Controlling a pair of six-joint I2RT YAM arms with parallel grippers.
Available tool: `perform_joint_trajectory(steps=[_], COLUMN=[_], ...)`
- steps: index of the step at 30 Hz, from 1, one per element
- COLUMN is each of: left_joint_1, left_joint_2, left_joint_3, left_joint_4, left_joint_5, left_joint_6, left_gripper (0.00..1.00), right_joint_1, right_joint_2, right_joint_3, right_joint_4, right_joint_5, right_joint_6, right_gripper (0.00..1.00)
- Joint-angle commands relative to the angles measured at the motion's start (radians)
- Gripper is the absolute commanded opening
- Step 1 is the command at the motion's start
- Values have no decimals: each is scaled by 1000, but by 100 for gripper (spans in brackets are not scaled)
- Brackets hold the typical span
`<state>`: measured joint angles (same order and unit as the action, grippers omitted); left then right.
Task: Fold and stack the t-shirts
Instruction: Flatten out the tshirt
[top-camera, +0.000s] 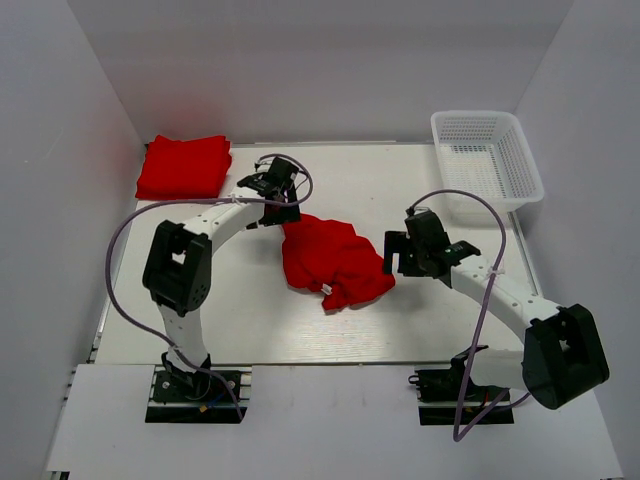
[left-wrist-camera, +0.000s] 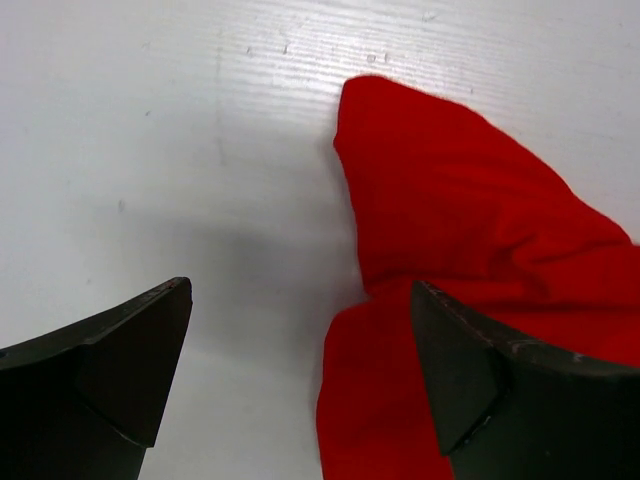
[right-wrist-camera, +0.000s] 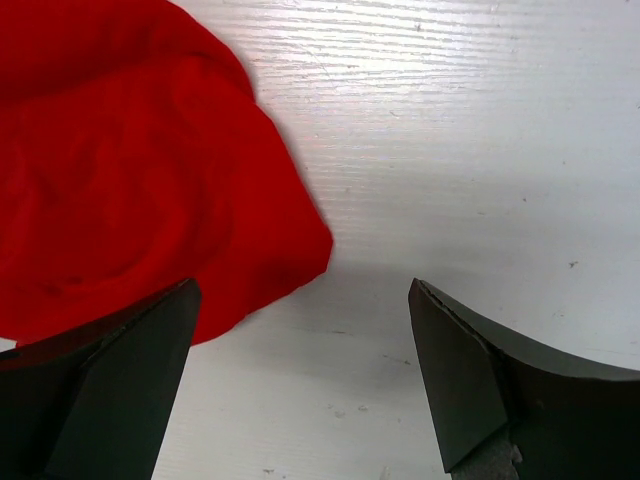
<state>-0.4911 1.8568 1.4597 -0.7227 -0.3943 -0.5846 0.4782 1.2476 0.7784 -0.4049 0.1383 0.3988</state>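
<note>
Two red items show in the top view: a crumpled shirt (top-camera: 335, 262) mid-table between the arms, and a folded pile (top-camera: 184, 166) at the far left corner of the table (top-camera: 400, 330); I cannot tell how many shirts the pile holds. I note a white label (top-camera: 325, 290) at the crumpled shirt's near edge and a basket (top-camera: 487, 160) at the far right corner. The left gripper (top-camera: 282, 208) is over the shirt's far left edge, and the right gripper (top-camera: 392, 255) is just beside its right edge. In the left wrist view the left gripper (left-wrist-camera: 300, 290) has its jaws wide and empty, one finger (left-wrist-camera: 480, 380) over the shirt (left-wrist-camera: 470, 210) and the other over bare table (left-wrist-camera: 150, 120). In the right wrist view the right gripper (right-wrist-camera: 300, 290) has its jaws wide and empty, with the shirt (right-wrist-camera: 130, 170) to the left and bare table (right-wrist-camera: 480, 150) to the right.
</note>
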Motion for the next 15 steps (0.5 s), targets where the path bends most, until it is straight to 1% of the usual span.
perform_joint_trajectory(steps=[1,5,10,15], left_joint_1=[25,45,45,45], left_joint_2=[44,108,153,189], left_joint_3=[60,60,60,39], left_joint_4=[60,141,227,273], left_joint_5=[49,118,129,143], left_joint_6=[58,71,98,108], left_gripper=[100,100,100,100], right_joint_1=[-1,-3,-3,-1], right_joint_2=[-28,-8,39,64], right_joint_3=[-34,-59,-68,-56], right_joint_4=[109,130,143,152], right_joint_5=[20,23,34,26], right_joint_6=[41,40,34,32], right_gripper=[90,90,90,90])
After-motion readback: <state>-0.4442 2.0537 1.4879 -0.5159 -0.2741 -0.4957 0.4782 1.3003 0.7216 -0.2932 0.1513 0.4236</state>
